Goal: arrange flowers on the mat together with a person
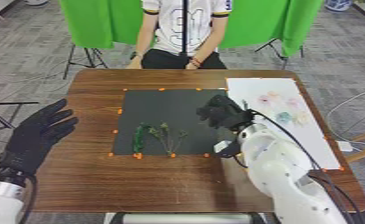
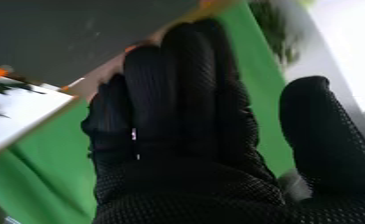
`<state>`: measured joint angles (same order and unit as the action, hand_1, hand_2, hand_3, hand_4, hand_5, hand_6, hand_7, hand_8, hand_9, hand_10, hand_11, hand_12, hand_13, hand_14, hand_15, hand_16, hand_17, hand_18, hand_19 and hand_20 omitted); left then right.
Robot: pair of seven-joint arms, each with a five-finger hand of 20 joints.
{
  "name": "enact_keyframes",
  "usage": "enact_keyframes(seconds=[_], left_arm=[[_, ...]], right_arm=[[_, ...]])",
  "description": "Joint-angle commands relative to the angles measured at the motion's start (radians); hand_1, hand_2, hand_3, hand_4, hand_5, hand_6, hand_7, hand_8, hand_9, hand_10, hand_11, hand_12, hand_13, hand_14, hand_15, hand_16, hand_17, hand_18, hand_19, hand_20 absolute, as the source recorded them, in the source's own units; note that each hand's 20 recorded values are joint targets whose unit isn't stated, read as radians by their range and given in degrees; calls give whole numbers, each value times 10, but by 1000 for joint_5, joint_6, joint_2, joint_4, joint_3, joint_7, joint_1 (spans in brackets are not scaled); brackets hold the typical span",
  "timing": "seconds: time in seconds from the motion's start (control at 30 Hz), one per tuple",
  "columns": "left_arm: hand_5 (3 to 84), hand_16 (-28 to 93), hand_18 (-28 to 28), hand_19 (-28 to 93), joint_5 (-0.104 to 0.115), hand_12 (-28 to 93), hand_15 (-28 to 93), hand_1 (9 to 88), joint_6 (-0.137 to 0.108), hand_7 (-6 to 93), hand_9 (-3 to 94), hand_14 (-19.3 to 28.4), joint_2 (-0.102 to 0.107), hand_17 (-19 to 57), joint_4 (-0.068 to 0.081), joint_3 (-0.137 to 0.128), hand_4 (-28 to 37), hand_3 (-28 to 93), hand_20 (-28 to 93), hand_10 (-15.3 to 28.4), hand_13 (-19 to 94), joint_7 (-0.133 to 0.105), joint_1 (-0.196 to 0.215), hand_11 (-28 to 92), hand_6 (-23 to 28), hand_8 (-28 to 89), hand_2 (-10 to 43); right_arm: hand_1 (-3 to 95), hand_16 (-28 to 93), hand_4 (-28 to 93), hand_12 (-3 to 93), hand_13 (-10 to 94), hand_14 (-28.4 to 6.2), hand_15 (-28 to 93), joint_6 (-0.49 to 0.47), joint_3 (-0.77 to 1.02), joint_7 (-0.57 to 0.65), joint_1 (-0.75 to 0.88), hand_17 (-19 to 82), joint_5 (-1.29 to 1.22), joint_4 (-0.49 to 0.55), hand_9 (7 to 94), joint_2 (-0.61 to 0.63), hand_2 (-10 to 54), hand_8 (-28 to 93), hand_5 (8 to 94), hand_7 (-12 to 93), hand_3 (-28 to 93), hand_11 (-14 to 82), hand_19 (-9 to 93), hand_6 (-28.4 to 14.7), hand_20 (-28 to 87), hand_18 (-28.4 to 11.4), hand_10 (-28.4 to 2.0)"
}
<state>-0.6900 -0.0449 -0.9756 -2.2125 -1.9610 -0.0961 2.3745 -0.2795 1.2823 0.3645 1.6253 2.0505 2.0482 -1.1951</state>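
A: While the left hand [image 1: 38, 131] is at the left edge of the bench [image 1: 187, 186], fingers loose and pretty much straight, the right hand [image 1: 221, 113] is over the right side of the dark mat [image 1: 165, 111]. Can't tell if it's touching.

B: Nice. Is it gripping anything?

A: Nope, the wrist view has those fingers bent with the thumb well apart, so partly open and nothing held.

B: What about the flowers?

A: There's a leafy green stem [image 1: 138, 139] lying on the near left part of the mat, and some thin branching stems [image 1: 168, 139] just beside it, to its right. The colourful flowers [image 1: 294, 118], pink, yellowish and blue-green, are on the white sheet [image 1: 319, 150] that runs along the right side of the bench.

B: And the bench itself?

A: Brown wood, with the grain showing. Little bits of orange tape [image 1: 120, 111] go round the edges of the mat, and the sheet has some too.

B: Room?

A: Bright green curtain [image 1: 98, 25] behind the far side, black stand [image 1: 88, 62] near it, grey carpet [image 1: 36, 75] with cables trailing over it. Oh, and a blue and white pot [image 1: 337, 5] at the back on the right.
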Motion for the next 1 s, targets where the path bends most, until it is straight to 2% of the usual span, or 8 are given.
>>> enact_keyframes(seconds=[0.03, 0.1, 0.17, 0.27, 0.43, 0.6, 0.9, 1.0], left_arm=[[346, 26, 234, 466, 15, 192, 284, 261, -13, 157, 310, 161, -27, -73, -22, -23, -248, 705, 116, 131, 254, -23, 59, 187, 48, -78, -1], [345, 26, 235, 467, 7, 192, 284, 260, -13, 157, 310, 162, -35, -72, -27, -32, -248, 705, 117, 131, 254, -24, 73, 187, 48, -78, -1], [345, 27, 235, 467, 18, 192, 285, 261, -21, 156, 310, 161, -33, -72, -34, -40, -247, 705, 116, 131, 253, -37, 93, 187, 48, -78, -1], [345, 26, 235, 468, -12, 192, 283, 261, 0, 157, 310, 161, -56, -72, -37, -50, -247, 705, 116, 130, 253, -26, 87, 188, 48, -78, -1], [343, 27, 234, 467, -4, 191, 283, 262, -3, 155, 304, 160, -48, -72, -40, -44, -246, 705, 115, 129, 252, -39, 84, 186, 46, -78, -2], [343, 27, 235, 468, 3, 193, 282, 262, -4, 156, 303, 161, -44, -72, -40, -36, -246, 705, 115, 129, 251, -43, 86, 186, 47, -78, -3], [342, 29, 234, 468, -6, 194, 275, 264, -4, 157, 302, 156, -57, -73, -39, -37, -246, 705, 115, 128, 238, -37, 87, 185, 46, -78, -3], [342, 30, 233, 467, -7, 194, 275, 263, 0, 157, 303, 156, -67, -73, -42, -48, -246, 705, 114, 128, 239, -34, 94, 185, 47, -78, -3]], right_arm=[[175, 246, -196, 294, 476, -156, 584, -126, 420, -188, 218, 201, -781, -43, 560, 24, 130, -105, 561, 313, 788, 342, 665, -57, 424, -213, -169], [174, 225, -203, 284, 437, -150, 528, -143, 492, -184, 268, 166, -933, -46, 521, 9, 103, -105, 527, 299, 795, 305, 608, -55, 402, -214, -166], [176, 218, -209, 276, 402, -147, 463, -95, 528, -230, 325, 136, -985, -41, 483, -1, 72, -101, 484, 275, 794, 259, 552, -53, 377, -216, -163], [176, 240, -207, 265, 383, -139, 363, -44, 570, -297, 399, 119, -1001, -28, 460, -8, 36, -92, 456, 218, 808, 195, 499, -52, 342, -218, -156], [173, 299, -210, 252, 362, -130, 227, -2, 608, -364, 472, 118, -1017, -7, 432, -30, 14, -83, 431, 163, 822, 129, 425, -47, 292, -212, -149], [169, 313, -213, 249, 363, -130, 204, 28, 617, -390, 501, 121, -1021, 6, 429, -54, 9, -84, 426, 150, 830, 116, 403, -48, 281, -208, -149], [163, 325, -217, 254, 378, -125, 209, 52, 605, -416, 477, 121, -994, -23, 434, -38, 4, -78, 423, 157, 824, 125, 414, -48, 289, -210, -148], [164, 327, -217, 254, 386, -124, 218, 56, 595, -427, 454, 123, -996, -35, 441, -43, 4, -80, 426, 165, 823, 132, 418, -49, 291, -209, -149]])
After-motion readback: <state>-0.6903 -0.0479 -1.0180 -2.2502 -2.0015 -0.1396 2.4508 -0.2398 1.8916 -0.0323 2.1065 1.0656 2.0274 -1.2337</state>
